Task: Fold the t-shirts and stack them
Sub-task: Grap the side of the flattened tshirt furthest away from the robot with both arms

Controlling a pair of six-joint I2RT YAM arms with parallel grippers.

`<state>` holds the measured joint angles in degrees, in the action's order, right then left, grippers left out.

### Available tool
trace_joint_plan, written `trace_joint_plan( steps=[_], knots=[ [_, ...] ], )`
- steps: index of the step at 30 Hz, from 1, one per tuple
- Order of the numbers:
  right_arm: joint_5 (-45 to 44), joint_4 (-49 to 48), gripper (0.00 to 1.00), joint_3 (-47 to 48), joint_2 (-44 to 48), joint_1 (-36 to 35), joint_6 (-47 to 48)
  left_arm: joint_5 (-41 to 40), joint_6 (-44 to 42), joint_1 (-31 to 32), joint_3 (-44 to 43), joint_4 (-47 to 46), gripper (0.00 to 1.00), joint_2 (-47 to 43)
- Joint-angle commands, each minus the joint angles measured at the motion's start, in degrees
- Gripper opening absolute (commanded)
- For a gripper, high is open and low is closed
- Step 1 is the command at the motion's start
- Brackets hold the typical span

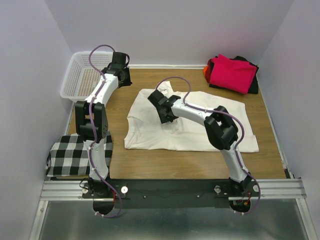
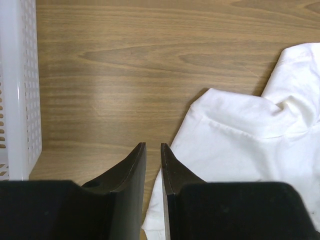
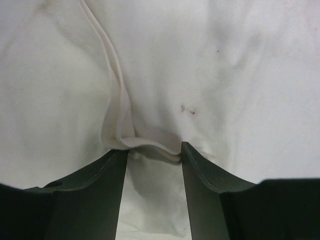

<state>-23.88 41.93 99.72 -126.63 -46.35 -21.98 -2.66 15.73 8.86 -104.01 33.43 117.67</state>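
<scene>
left gripper [image 2: 152, 146]: fingers a narrow slot apart with nothing in it, bare wood and a bit of cloth showing through the gap
under left gripper: table [image 1: 165, 167], with the cream t-shirt's edge showing in the lower part of the gap
right of left gripper: edge of the cream t-shirt [image 1: 150, 136], rumpled, running just beside the right finger
left of left gripper: white mesh basket [image 2: 27, 90], near but apart
why left sits there: my guess is it's staged at the shirt's far-left edge to take a corner or sleeve once the other arm has set the cloth
right gripper [image 3: 153, 149]: fingers well apart, tips down on the cream t-shirt
between right tips: a raised crease of the cloth runs in from ahead and bunches right at the tips; can't tell if it's pinched, looks straddled rather than clamped
why right sits there: probably pinning or gathering that ridge to start a fold line
cream t-shirt state: spread out mid-table, not yet folded
finished pile: magenta-red shirt [image 1: 231, 72] folded on top of a black shirt [image 1: 254, 85], with an orange shirt [image 1: 206, 70] peeking out; well away to the far right of the right gripper, likely kept off the work area
other item: checked cloth [image 1: 75, 155], behind the left gripper at the near-left edge
writing/brands: none readable, only dark specks [image 3: 187, 110] on the cloth ahead of the right tips
</scene>
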Motion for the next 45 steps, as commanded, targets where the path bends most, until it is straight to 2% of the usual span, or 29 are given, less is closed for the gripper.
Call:
trace_joint_plan(
  steps=[1, 6, 10, 16, 24, 31, 41, 45],
  knots=[
    [-1.79, -0.43, 0.56, 0.39, 0.67, 0.91, 0.44, 2.04, -0.96, 0.19, -3.13, 0.76, 0.27, 2.47],
    [-4.76, -1.94, 0.56, 1.7, 4.81, 1.0, 0.1, 4.76, -1.22, 0.28, -6.02, 0.67, 0.27, 4.67],
    [-11.17, -1.94, 0.57, 2.49, 5.78, 1.43, -1.05, 5.55, -0.96, 0.45, -7.52, 0.76, 0.27, 6.43],
    [-16.02, -1.77, 0.58, 3.28, 6.22, 2.75, -2.19, 6.96, -1.05, 0.72, -8.32, 0.41, 0.26, 8.01],
    [-14.35, -1.77, 0.58, 4.96, 6.13, 3.89, -2.89, 12.85, -2.63, 3.09, -12.0, -0.47, 0.27, 12.06],
    [-6.98, -1.5, 0.58, 4.08, 7.88, 10.21, -6.76, 14.87, -1.84, 4.67, -16.75, -1.79, 0.26, 17.76],
    [-2.14, -1.41, 0.58, 2.59, 8.41, 11.02, -5.27, 12.68, 1.58, 6.34, -25.71, -2.58, 0.27, 26.29],
    [-2.05, -1.41, 0.58, 1.27, 9.29, 11.1, -4.74, 9.43, 1.94, 6.87, -28.96, -0.74, 0.32, 28.58]
  ],
)
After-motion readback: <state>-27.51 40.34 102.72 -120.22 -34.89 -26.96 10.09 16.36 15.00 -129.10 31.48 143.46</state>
